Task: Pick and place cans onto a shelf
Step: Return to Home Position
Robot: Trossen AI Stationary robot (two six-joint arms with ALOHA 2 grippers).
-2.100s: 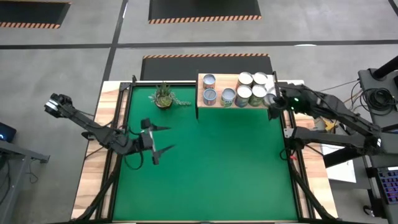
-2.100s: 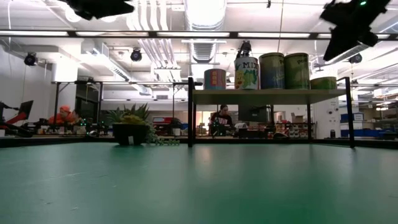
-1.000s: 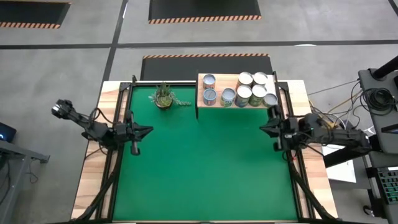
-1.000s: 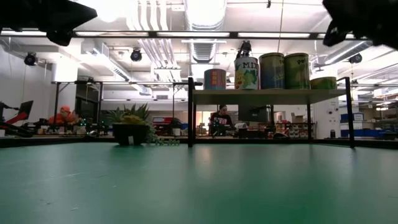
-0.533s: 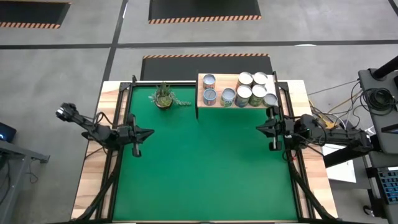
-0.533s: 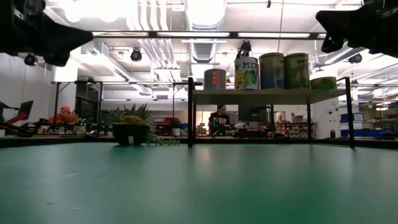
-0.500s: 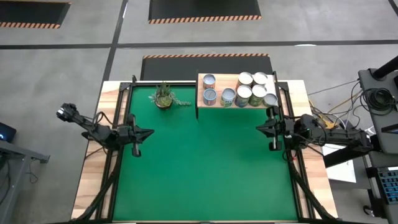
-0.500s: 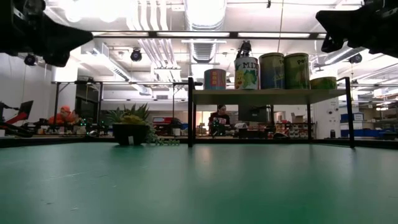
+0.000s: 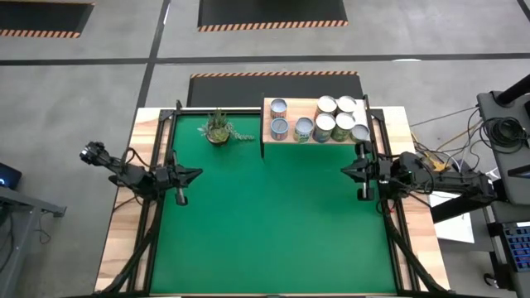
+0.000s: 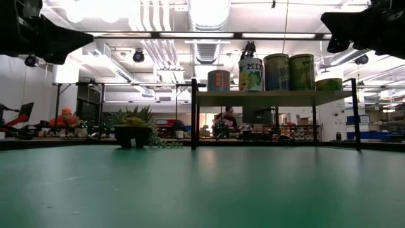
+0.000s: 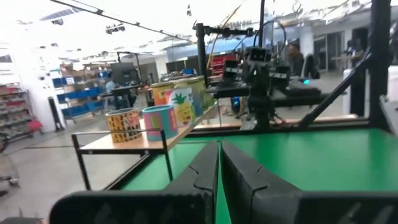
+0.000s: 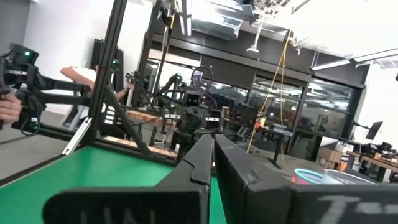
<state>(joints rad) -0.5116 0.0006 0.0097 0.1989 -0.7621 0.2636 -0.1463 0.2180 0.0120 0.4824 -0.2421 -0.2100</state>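
Several cans with shiny tops stand upright on the light-wood shelf at the table's far right. The low view shows the cans on the shelf, which stands raised on thin black legs. They also show in the left wrist view as cans on the shelf. My left gripper is shut and holds nothing; it hangs level over the table's left edge, pointing right. My right gripper is also shut on nothing, at the right edge just near of the shelf, pointing left.
A small potted plant stands on the green mat at the far left, beside the shelf. Black frame rails run along the table's sides. People sit in the room beyond the far edge.
My left gripper has sunk a little at the table's left edge, and its arm has folded back; in the low view it hangs lower than before. My right gripper has turned far round and pulled back from beside the cans to the table's right edge. My left gripper has closed; my right has stayed shut.
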